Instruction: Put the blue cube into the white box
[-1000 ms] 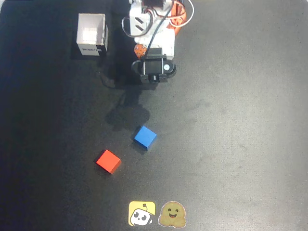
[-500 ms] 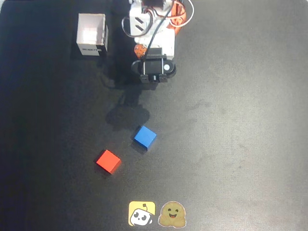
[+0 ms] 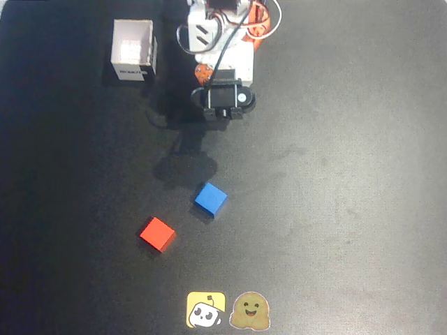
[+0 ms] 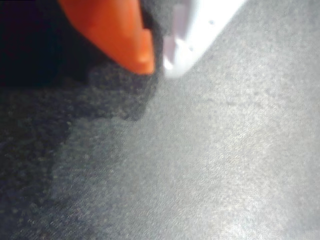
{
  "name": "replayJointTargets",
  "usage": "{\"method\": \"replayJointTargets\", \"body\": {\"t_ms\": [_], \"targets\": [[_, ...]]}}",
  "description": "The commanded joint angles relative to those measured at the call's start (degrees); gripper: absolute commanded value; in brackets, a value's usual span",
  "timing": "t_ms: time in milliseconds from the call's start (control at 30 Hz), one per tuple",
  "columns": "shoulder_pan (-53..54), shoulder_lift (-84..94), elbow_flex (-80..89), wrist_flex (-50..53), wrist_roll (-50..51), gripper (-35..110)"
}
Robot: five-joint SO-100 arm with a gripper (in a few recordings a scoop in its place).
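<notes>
- We are seeing the hand (image 4: pixel 157 62) in the wrist view as an orange finger and a white finger, tips nearly touching with only a thin dark gap; we judge it closed on nothing, with bare dark worktop (image 4: pixel 210 165) lying beneath it.
- In the overhead view the arm (image 3: pixel 223 98) is sitting folded near its base, and we are taking the blue cube (image 3: pixel 210 199) as our landmark: the arm is above it in the picture, well apart.
- The blue cube is lying flat on the worktop, turned so its corners point up and down the picture, with nothing touching it.
- The red cube (image 3: pixel 157 234) is resting near the blue cube, lower left of it, clearly apart.
- The white box (image 3: pixel 133 50) is standing open-topped far to the upper left of the blue cube, beside the arm's base.
- Two stickers (image 3: pixel 228 310) are sitting below the blue cube at the picture's bottom edge.
- We are judging the blue cube light, stiff and matte, so unlikely to slip; taking it across two opposite flat faces, hand turned to match its diagonal, looks soundest.
</notes>
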Motion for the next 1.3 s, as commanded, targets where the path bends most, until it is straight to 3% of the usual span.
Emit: {"method": "replayJointTargets", "body": {"t_ms": [0,567,900,1067,1267], "targets": [[0.3,0.4,-0.2,0.2,0.2,0],[0.4,0.4,-0.2,0.1,0.4,0],[0.2,-0.4,-2.2,-8.4,-2.3,0],[1.0,-23.0,-15.5,-14.5,-6.9,0],[5.5,-46.0,-34.5,-18.1,-21.6,0]]}}
